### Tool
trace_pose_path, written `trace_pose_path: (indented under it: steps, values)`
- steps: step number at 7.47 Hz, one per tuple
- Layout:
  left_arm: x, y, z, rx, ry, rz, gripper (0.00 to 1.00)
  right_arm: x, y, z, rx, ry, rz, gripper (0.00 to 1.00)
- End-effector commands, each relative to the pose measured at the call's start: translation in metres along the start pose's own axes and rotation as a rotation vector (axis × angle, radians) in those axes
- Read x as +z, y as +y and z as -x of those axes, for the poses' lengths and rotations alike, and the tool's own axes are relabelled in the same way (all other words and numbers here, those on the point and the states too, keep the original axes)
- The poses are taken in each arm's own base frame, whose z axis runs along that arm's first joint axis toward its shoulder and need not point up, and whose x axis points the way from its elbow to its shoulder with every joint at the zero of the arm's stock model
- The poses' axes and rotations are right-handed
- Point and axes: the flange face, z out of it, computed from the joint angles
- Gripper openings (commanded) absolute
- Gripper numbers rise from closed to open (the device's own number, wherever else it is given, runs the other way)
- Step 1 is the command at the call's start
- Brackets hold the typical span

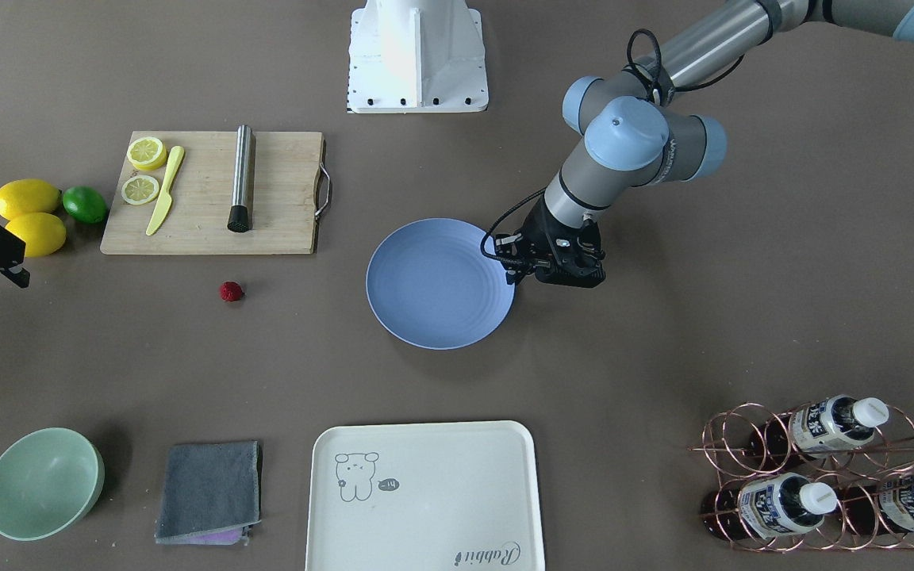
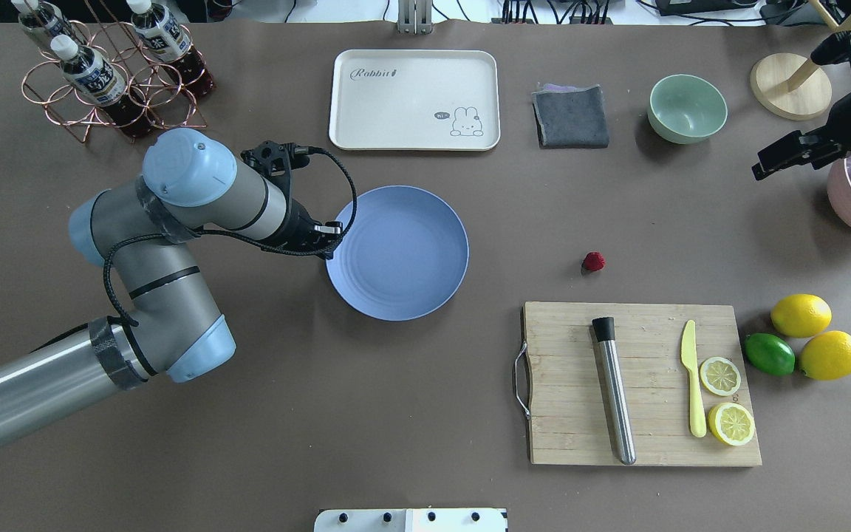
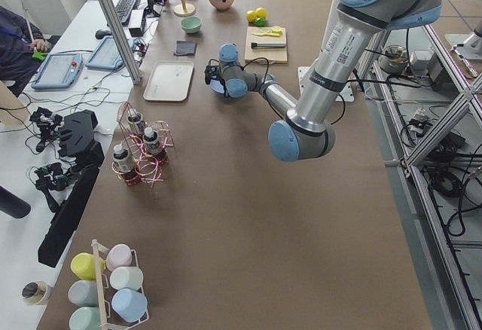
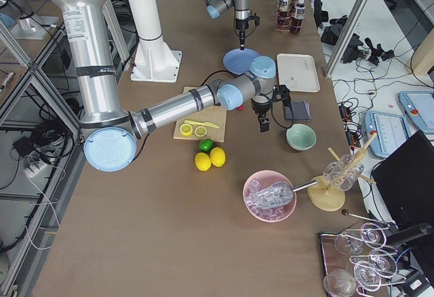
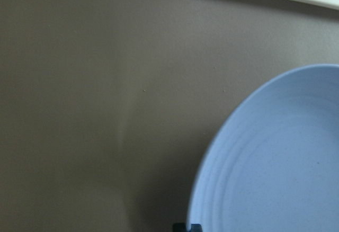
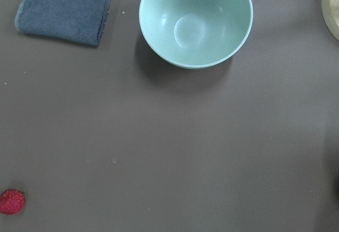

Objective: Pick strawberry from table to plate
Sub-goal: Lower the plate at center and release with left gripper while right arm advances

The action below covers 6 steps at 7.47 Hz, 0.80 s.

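The strawberry point(image 1: 231, 291) point(image 2: 593, 261) is a small red berry lying on the bare table point(image 2: 617, 207), between the plate and the cutting board. It also shows in the bottom left corner of the right wrist view point(image 6: 11, 201). The round blue plate point(image 1: 441, 283) point(image 2: 397, 253) point(image 5: 275, 158) holds nothing. My left gripper point(image 1: 556, 274) point(image 2: 326, 244) point(image 5: 186, 226) hangs at the plate's rim, on the side away from the berry, shut and holding the rim. My right gripper point(image 1: 13, 258) point(image 2: 765, 164) is open above the table, well off from the strawberry, near the lemons.
A wooden cutting board point(image 2: 640, 384) carries a metal rod, a yellow knife and two lemon slices. Two lemons point(image 2: 801, 315) and a lime point(image 2: 769, 353) lie beside it. A green bowl point(image 2: 687, 108), a grey cloth point(image 2: 570, 116), a cream tray point(image 2: 414, 100) and a bottle rack point(image 2: 111, 81) line the far edge.
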Motion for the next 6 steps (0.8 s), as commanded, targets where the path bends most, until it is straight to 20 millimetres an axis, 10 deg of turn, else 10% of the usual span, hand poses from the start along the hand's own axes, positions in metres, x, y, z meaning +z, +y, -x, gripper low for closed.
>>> trace_pose_path:
  steps: [1,2,3,5,6]
  values:
    - [0.009,0.011,-0.005,0.009,-0.005,-0.001,0.0,0.002,0.0,0.001,0.001,0.0,0.003,1.0]
    - [0.009,0.012,-0.004,0.013,-0.003,0.0,0.0,0.005,0.0,0.003,0.0,-0.001,0.008,1.0]
    - [0.005,0.012,-0.007,0.02,0.006,-0.004,0.99,0.007,0.001,0.005,0.003,-0.003,0.012,1.0]
    - [-0.031,0.002,0.006,0.016,0.023,-0.059,0.98,0.006,-0.005,0.026,0.05,-0.019,0.006,1.0]
    - [-0.055,-0.012,0.048,-0.006,0.006,-0.068,0.98,0.016,-0.006,0.049,0.078,-0.013,0.01,1.0]
